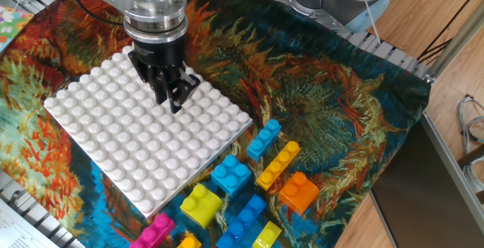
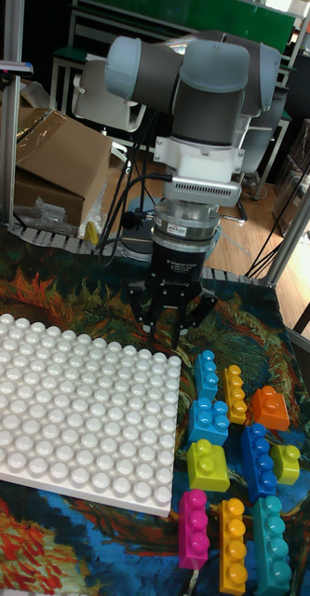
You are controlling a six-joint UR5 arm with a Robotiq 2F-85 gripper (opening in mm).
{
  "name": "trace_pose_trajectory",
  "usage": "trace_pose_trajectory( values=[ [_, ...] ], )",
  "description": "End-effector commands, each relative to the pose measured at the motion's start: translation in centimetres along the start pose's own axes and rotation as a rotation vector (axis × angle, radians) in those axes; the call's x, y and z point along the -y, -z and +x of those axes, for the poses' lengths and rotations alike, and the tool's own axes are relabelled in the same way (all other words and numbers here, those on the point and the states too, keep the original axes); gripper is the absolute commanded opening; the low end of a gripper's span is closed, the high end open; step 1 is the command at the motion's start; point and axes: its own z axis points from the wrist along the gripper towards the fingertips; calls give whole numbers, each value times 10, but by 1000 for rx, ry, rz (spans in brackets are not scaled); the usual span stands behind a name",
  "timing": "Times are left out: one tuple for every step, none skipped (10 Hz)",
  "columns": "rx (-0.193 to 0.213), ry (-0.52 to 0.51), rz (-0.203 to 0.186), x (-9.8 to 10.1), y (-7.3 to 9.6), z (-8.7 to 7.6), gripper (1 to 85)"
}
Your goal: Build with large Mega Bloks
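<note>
the tall fixed view is showing a teal brick (image 2: 271,545) that the fixed view is cutting off. the arm is pointing straight down, the gripper (image 1: 172,98) hanging over the white baseplate (image 1: 113,150), fingers partly open, grasping nothing. the mega bloks (image 1: 249,184) are lying loose on the cloth (image 1: 333,104) beside the baseplate.

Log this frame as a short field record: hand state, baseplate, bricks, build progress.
hand: over the far side of the baseplate, holding nothing; partly open
baseplate: white, studded, no bricks on it
bricks: loose on the patterned cloth beside the baseplate
colours seen: orange brick, yellow brick, pink brick, several blue ones
build progress: none placed yet
</note>
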Motion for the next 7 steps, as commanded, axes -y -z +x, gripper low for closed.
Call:
trace_pose_trajectory(
  values=[
    [-59, 0, -12, -3, 2, 15, 403],
    [-58, -13, -16, -11, -1, 11, 423],
    [-57, -30, -14, -22, -2, 5, 423],
    [-55, -54, -24, -39, -2, -3, 423],
    [-54, -65, -24, -50, -3, -9, 423],
    [-57, -46, 6, -44, -3, -11, 413],
    [-59, -2, 11, -42, -3, -11, 403]
  ],
)
